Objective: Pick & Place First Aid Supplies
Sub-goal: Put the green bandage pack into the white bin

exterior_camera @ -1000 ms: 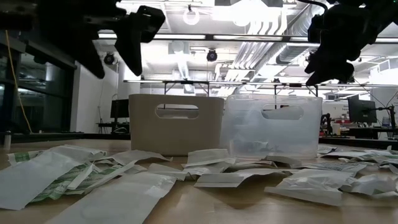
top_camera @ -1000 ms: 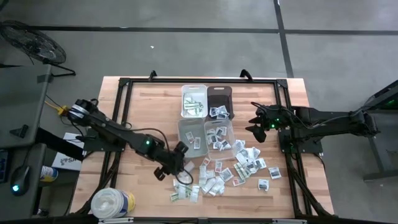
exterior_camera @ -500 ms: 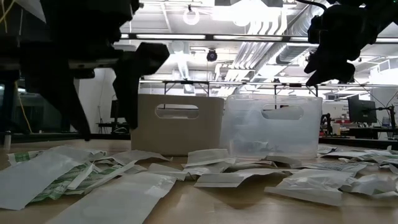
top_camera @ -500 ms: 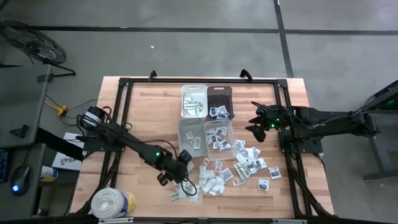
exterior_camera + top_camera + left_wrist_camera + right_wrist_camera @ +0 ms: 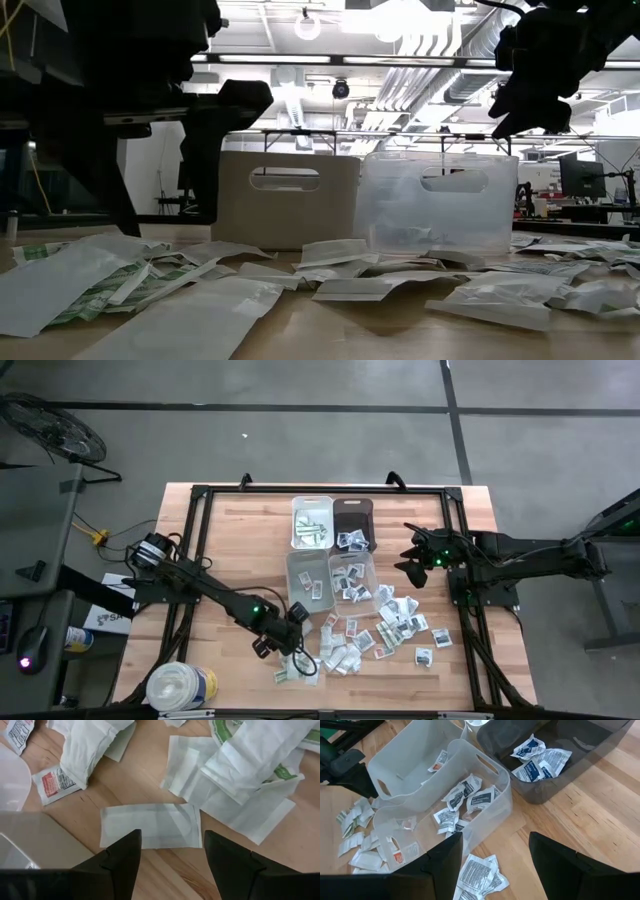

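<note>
Where arm shadows loom, packets (image 5: 70, 280) half-hidden.

bins (image 5: 331, 550) mid-table | packets (image 5: 352, 641) before them | tub (image 5: 181, 687) front-left corner

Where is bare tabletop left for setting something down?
Bare wood lies left of the four small plastic bins, above the big white round tub, and along the table's far right edge. The scattered white paper packets crowd the front centre, where the left hand works.

Counting it up: four small bins (image 5: 331, 549) in a two-by-two block, one big round tub (image 5: 181, 687), two robot arms, and dozens of paper packets (image 5: 345, 647), too many to count.
</note>
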Controlling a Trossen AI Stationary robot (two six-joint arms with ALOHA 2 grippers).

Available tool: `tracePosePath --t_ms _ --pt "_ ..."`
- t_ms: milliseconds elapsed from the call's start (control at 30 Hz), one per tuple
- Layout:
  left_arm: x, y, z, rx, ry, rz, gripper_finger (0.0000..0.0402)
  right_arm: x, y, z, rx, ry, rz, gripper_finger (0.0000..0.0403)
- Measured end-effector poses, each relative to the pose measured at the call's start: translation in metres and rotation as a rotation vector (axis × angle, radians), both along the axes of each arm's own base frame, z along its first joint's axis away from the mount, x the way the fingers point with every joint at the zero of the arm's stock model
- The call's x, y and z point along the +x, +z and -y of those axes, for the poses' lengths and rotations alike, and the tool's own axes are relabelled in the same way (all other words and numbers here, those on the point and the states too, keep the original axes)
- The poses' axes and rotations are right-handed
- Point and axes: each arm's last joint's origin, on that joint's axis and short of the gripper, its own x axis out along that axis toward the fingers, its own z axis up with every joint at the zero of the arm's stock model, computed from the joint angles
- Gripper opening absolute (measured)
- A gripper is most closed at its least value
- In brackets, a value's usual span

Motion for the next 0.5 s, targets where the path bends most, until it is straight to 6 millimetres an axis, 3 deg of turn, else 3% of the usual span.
tracePosePath --t_ms 500 --pt "0.0001 0.0 -0.0007 0.077 -0.105 0.017 0.0214 0.0 0.0 0.0 0.0 0.0 0.0 0.0222"
